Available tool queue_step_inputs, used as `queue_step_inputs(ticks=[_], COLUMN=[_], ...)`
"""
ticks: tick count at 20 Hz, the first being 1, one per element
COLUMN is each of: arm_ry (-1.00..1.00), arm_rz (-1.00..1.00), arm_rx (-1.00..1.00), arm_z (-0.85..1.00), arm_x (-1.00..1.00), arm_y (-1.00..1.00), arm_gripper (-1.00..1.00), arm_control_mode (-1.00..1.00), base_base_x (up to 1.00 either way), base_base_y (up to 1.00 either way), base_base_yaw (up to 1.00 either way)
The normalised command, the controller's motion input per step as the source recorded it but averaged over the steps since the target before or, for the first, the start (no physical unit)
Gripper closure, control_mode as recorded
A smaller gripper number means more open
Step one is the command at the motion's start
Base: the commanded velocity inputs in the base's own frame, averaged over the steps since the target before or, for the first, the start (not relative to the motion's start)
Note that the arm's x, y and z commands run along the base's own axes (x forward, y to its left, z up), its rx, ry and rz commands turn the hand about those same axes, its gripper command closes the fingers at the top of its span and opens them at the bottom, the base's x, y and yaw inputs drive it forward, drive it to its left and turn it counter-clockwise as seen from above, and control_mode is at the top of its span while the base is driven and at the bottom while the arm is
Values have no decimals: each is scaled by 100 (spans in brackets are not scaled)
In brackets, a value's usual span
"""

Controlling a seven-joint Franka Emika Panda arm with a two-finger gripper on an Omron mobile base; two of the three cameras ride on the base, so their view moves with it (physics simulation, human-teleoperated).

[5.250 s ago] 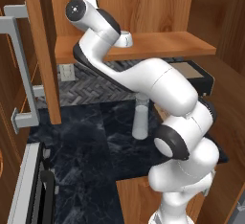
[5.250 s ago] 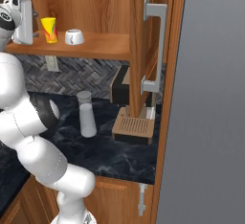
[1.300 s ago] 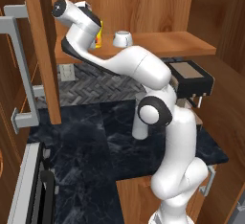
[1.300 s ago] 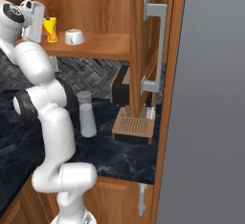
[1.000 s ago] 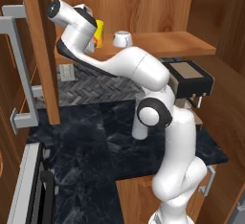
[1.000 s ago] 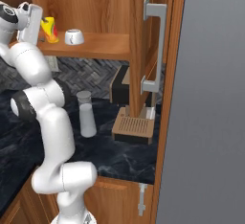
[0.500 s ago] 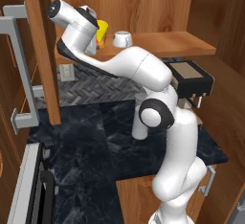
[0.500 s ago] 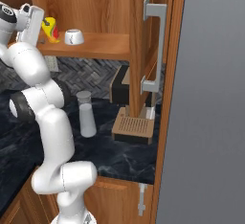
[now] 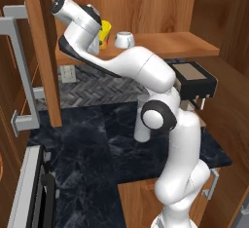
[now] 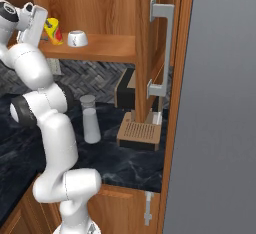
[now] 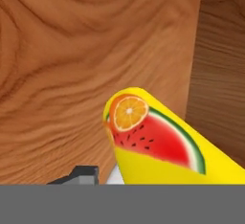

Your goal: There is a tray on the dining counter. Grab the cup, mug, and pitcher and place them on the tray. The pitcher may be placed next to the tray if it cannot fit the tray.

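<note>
While the arm reaches up to the wooden shelf, its pincer sits at the yellow cup near the shelf's left end — whether it grips it, I cannot tell — with the white mug just beside.

The claw has reached up to the shelf and closed in around the yellow cup.
</note>
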Motion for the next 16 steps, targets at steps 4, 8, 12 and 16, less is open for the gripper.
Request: queue_step_inputs(ticks=[4,8,12,16], arm_ry=[4,2,0,-1], arm_rz=[0,0,0,0], arm_rx=[7,7,5,5], arm_z=[-15,-23,-13,-1], arm_x=[0,-3,-15,-28], arm_y=[0,0,0,0], arm_gripper=[100,100,100,100], arm_control_mode=[-100,-100,-100,-100], base_base_x=[0,0,0,0], base_base_y=[0,0,0,0], base_base_yaw=[0,0,0,0])
